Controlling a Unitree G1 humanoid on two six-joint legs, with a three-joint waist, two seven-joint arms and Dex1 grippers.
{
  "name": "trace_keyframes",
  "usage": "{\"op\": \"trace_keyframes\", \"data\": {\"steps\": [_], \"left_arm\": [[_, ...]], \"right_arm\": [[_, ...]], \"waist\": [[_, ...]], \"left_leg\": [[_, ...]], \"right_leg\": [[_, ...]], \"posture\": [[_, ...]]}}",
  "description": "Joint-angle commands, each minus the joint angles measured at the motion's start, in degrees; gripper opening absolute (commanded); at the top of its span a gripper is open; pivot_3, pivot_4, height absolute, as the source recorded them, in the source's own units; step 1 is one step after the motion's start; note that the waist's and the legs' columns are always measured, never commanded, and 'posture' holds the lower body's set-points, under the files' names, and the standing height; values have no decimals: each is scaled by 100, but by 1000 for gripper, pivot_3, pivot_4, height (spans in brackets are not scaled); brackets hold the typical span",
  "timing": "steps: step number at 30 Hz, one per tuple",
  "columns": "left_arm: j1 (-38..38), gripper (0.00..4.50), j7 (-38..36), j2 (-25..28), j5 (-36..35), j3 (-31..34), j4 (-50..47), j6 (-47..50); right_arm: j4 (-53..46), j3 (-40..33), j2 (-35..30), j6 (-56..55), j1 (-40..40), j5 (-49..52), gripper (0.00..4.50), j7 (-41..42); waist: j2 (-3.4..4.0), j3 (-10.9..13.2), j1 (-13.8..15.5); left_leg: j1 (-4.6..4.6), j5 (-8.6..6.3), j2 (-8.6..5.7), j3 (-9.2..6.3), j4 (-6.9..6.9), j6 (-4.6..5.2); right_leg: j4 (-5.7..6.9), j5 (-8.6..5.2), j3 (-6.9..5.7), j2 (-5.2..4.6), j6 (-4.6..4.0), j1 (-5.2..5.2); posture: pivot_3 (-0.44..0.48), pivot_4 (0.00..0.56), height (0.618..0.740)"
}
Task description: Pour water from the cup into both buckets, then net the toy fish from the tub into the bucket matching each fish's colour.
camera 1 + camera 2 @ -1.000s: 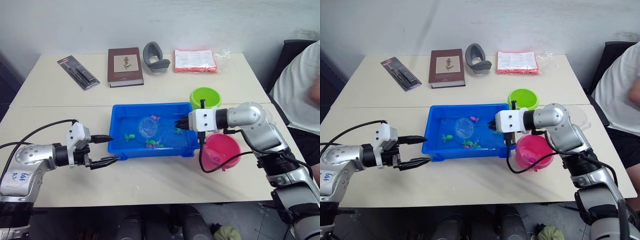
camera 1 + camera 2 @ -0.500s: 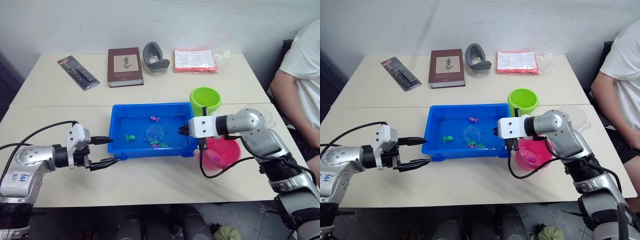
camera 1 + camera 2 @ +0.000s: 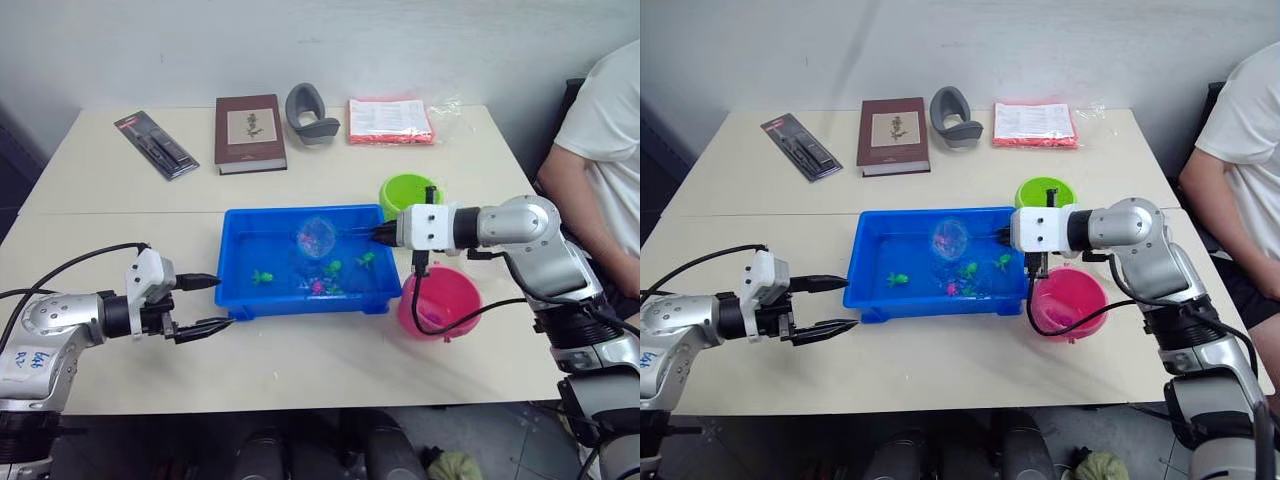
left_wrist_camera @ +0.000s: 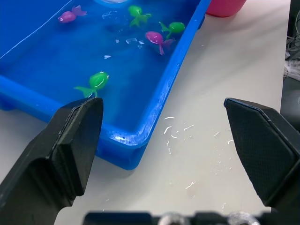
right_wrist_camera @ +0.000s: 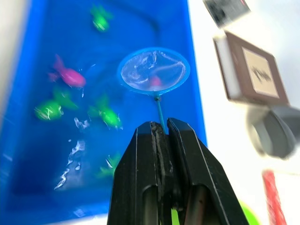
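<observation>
Beige laminate tabletop carries everything. Biggest item on it: shallow rectangular bright blue plastic tub w/ rim, at the centre, water inside, several tiny plastic toy fish in it — green ones, e.g. one near the left part, and a magenta one nr the front wall. Right of the tub, touching or almost touching its front right corner, sits the small round pink plastic bucket; the lime green round plastic bucket stands behind it, just off the tub's back right corner. Maroon hardcover book, grey curved plastic piece, red-edged clear packet of papers and a dark flat packaged item line the far side of the table. Right gripper is over the tub's right end, fingers pressed together on the thin stick handle of the small round net w/ light blue hoop and fine mesh; hoop is held up over the tub's back middle, and right wrist view shows a small pink fish in the water beneath the mesh. Left gripper is low over the table just off the tub's left front corner, fingers spread wide, gripping nothing. Person in white T-shirt sits at the right edge.
</observation>
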Motion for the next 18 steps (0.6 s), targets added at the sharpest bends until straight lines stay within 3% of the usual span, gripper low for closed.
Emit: {"op": "trace_keyframes", "data": {"steps": [1, 18], "left_arm": [[49, 4445, 31, 43, -70, 117, -212, -16], [27, 4445, -44, 66, -61, 82, -215, -44]], "right_arm": [[-307, 38, -72, -7, 146, 44, 0, 131], [543, 375, -59, -618, 53, -832, 0, -115]], "waist": [[0, 0, 3], [1, 1, -4]], "left_leg": [[0, 0, 0, 0, 0, 1], [0, 0, -1, 2, -1, -1]], "right_leg": [[0, 0, 0, -1, 0, 0], [2, -1, -1, 1, -2, -2]], "posture": [[0, 150, 740], [0, 150, 740]]}}
